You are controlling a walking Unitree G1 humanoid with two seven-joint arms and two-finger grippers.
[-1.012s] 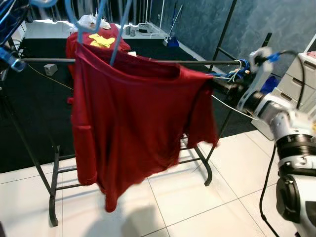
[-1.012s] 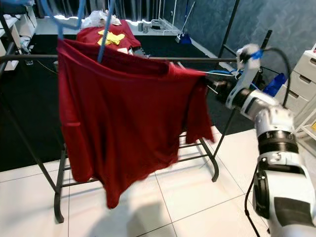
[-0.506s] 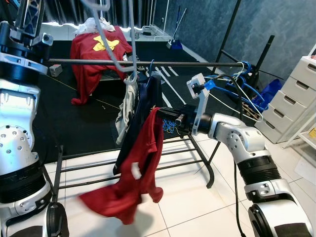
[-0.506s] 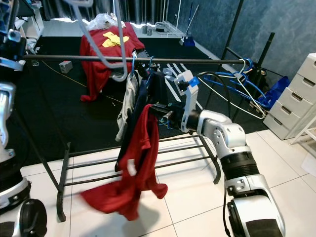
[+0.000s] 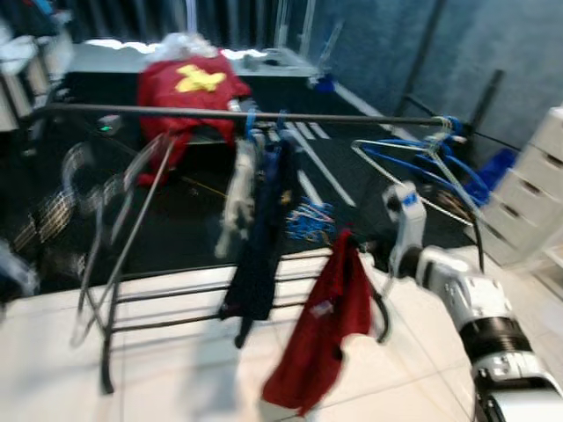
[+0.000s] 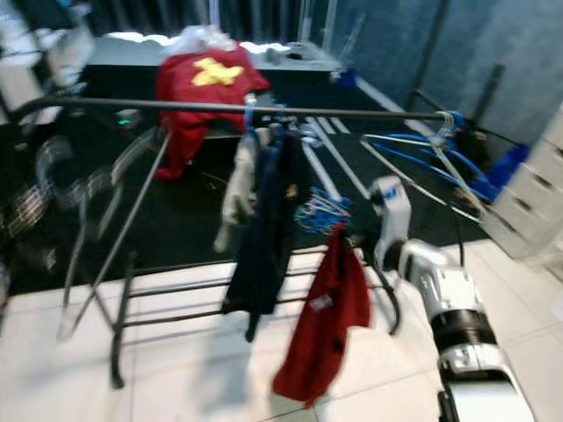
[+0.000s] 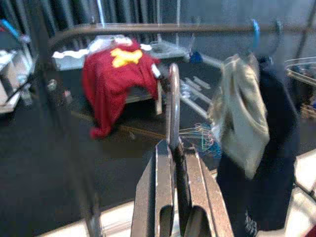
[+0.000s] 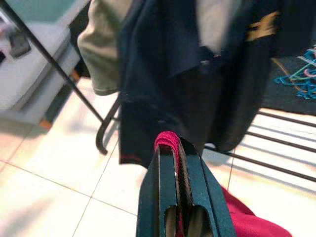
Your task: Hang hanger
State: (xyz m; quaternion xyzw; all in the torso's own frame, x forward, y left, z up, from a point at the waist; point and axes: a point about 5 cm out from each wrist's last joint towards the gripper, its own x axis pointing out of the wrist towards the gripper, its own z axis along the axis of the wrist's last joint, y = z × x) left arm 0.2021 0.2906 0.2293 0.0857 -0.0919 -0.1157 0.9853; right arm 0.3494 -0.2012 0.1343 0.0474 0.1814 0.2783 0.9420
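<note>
The clothes rail (image 5: 220, 114) spans the scene at chest height on its black frame, and it carries what is already hung: a dark navy garment (image 5: 264, 237) and a pale one (image 5: 237, 189) side by side near its middle, with a bunch of empty blue hangers (image 5: 422, 158) pushed toward the right end, so the free stretch of bar lies to the left. Behind the rail, a red cloth with a yellow mark (image 5: 193, 88) is draped over something on the dark floor, apart from the work. The red shirt (image 5: 321, 343) hangs limp in front of the rail, low and off any hanger, because the right tool (image 5: 356, 249) pinches it by one bunched top edge; the right wrist view shows the two black fingers (image 8: 163, 177) closed narrowly on a red fold. That arm reaches forward and inward with the elbow bent, forearm roughly level, below the bar. The hanger (image 5: 123, 220), a grey wire one, shows blurred at the left, below the rail and not hooked on it; the left tool (image 7: 173, 158) clamps narrowly on its wire. I judge the shirt and hanger are being kept apart, so hanging is not yet done.
</note>
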